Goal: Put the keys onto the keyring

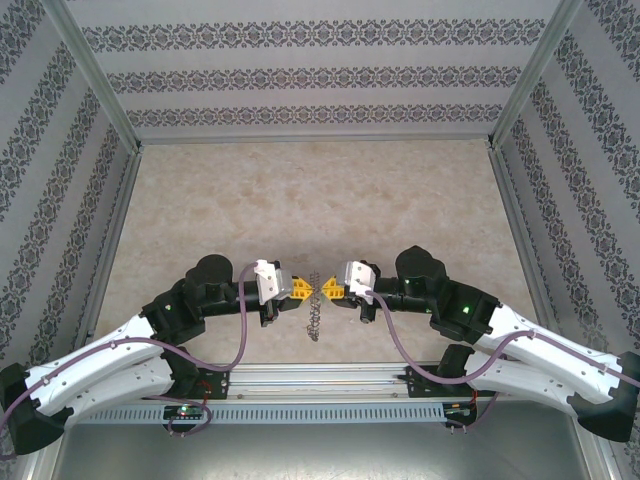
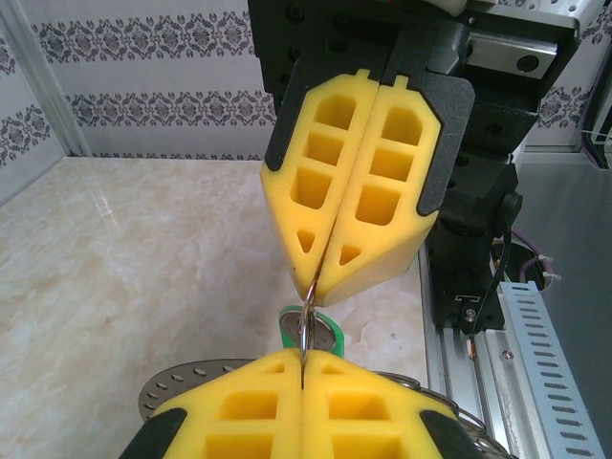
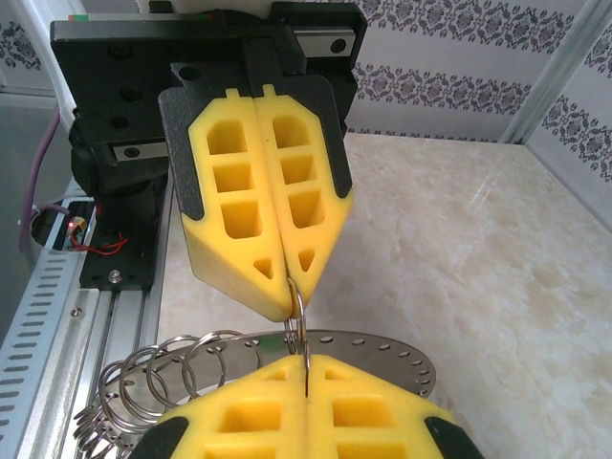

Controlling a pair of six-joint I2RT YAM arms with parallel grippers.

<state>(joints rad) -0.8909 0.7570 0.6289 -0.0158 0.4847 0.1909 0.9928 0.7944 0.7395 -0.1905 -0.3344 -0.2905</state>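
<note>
left gripper point(image 1: 302, 290) and right gripper point(image 1: 328, 291), both clenched, pinch the keyring point(image 1: 316, 310) tip to tip; 1 green key point(image 2: 327, 335) hangs at the pinch, seemingly mid-threading, not clearly on yet.

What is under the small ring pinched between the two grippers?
A green key head shows just below the ring, a perforated disc lower still. The key's blade is hidden by the left gripper.
</note>
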